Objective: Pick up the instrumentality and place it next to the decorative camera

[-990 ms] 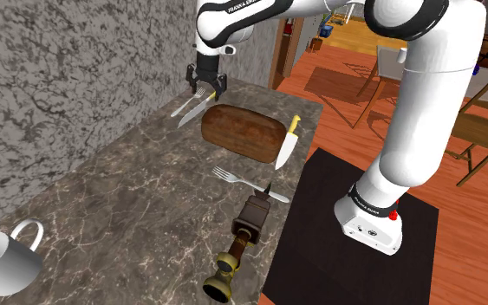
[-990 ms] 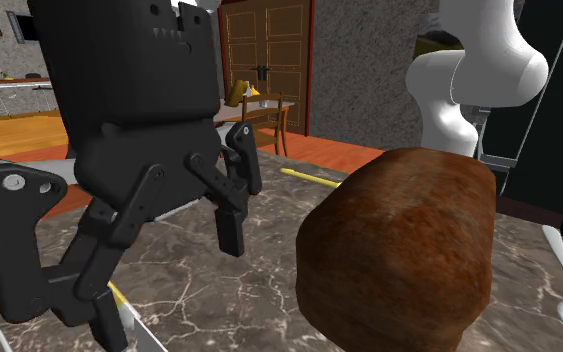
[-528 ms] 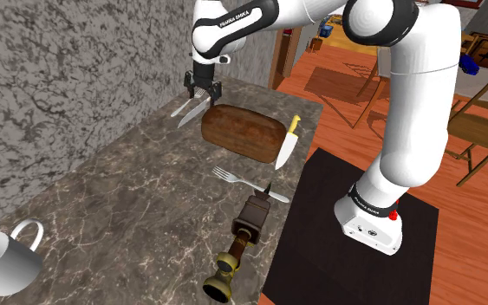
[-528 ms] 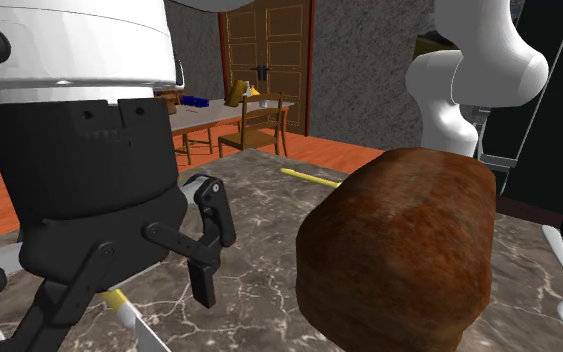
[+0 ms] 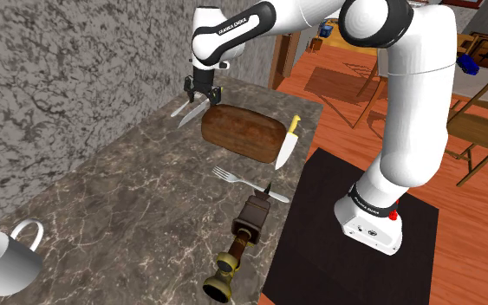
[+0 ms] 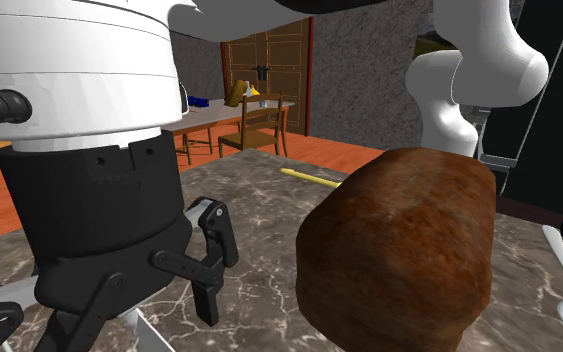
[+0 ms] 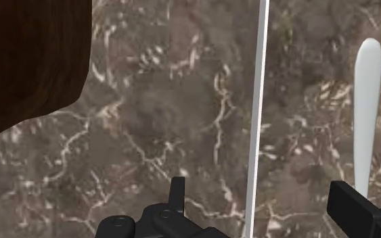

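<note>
The all-black two-finger hand (image 5: 201, 94) is hovering with its fingers spread apart, gripping nothing, straddling a thin silvery blade-like utensil (image 7: 256, 101). This utensil is lying on the dark marble table (image 5: 129, 199), near the brown loaf (image 5: 242, 132). A white utensil (image 7: 367, 101) is lying alongside. The brown box-shaped decorative camera (image 5: 253, 215) is sitting well apart from them.

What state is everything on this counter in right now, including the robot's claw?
claw: open, over the counter, holding nothing
knife: on the counter between the claw's fingers, not gripped
bread loaf: whole, lying flat
yellow-handled knife: flat beside the bread loaf
fork: lying flat
decorative camera: resting on the counter, untouched
</note>
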